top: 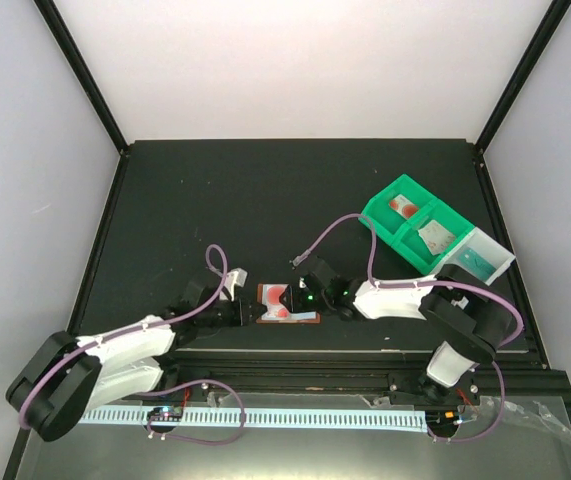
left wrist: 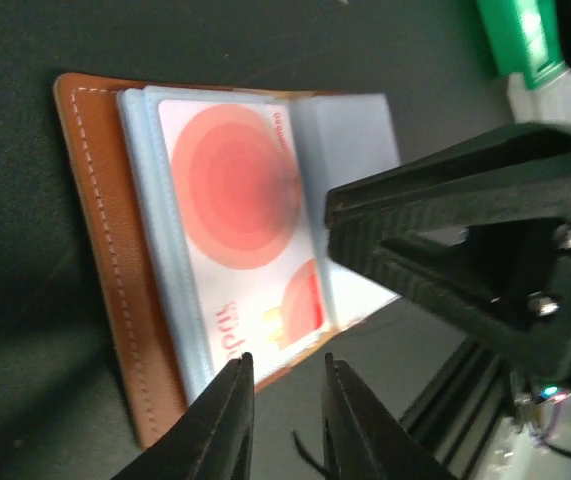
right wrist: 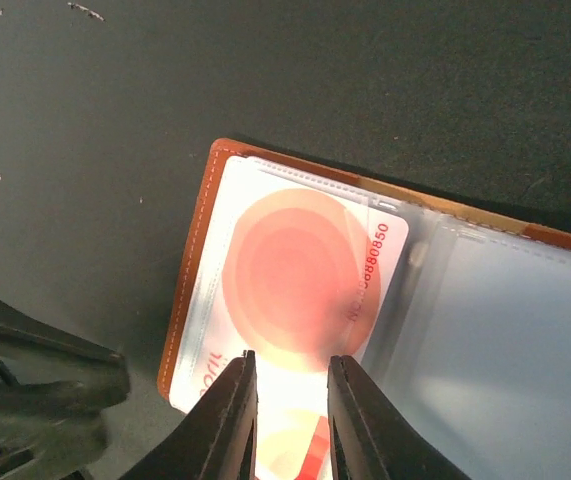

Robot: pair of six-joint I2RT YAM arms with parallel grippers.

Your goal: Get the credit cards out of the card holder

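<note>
Open flat on the black worktop (top: 265, 200), close to its near edge and between the two arms: a small brown leather fold-over card holder (left wrist: 95, 230) with a stitched rim and pale blue-grey clear sleeves inside. In the top sleeve of its left leaf, a thin white plastic credit card (left wrist: 230, 190) with a large round red blot, a row of red digits along one edge and more red print toward one end. On the right leaf, only pale sleeves on show.

Left gripper (left wrist: 287, 360) low at the holder's left side, jaws narrow, a slim dark gap between them, tips just at the leather rim. Nothing seen in the gap. Cannot tell whether touching the leather.

Right gripper (right wrist: 292, 358) reaching in from the right, over the holder, jaws likewise narrow, set over one end of the white card, with the card's white and red face filling the gap. Cannot tell whether pressing on the card or just above it.

Well apart, toward the right of the worktop: a green plastic tray (top: 377, 215) with compartments, set at an angle. In its far compartment, a pale card with a red patch (top: 402, 206). In the middle one, a greyish card (top: 437, 236). At its near end, a white compartment with something teal inside, too small to make out.
</note>
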